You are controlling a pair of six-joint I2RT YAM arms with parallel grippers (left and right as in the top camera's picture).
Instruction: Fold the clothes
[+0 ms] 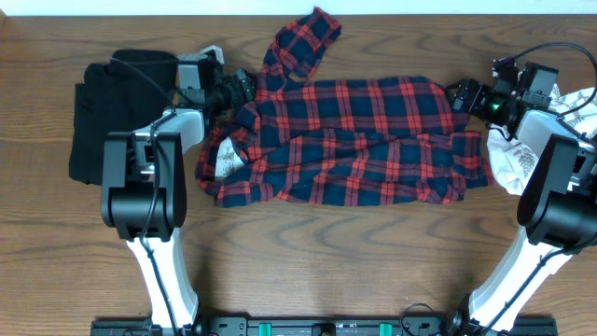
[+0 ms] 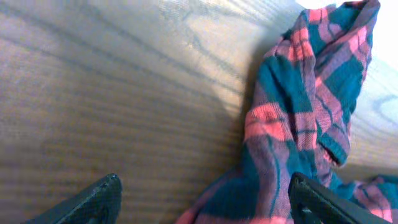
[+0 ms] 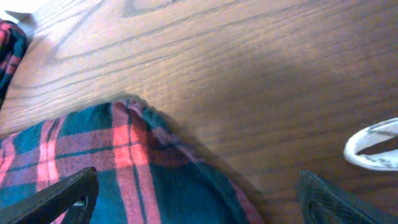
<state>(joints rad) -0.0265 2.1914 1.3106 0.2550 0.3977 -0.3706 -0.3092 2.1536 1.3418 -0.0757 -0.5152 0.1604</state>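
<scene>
Hovering left gripper [image 1: 248,87] and right gripper [image 1: 460,96], wide open and empty, at crumpled red-and-navy plaid fabric shirt's [image 1: 364,140] ends (sleeve trailing upward).

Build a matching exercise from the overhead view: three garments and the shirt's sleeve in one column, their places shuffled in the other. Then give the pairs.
Things
1. plaid shirt
2. black garment
3. white print garment
4. sleeve

Places
A. right end of the table
B. stretched toward the far edge
C. centre, spread out
D. left end

Pairs: 1-C, 2-D, 3-A, 4-B
</scene>
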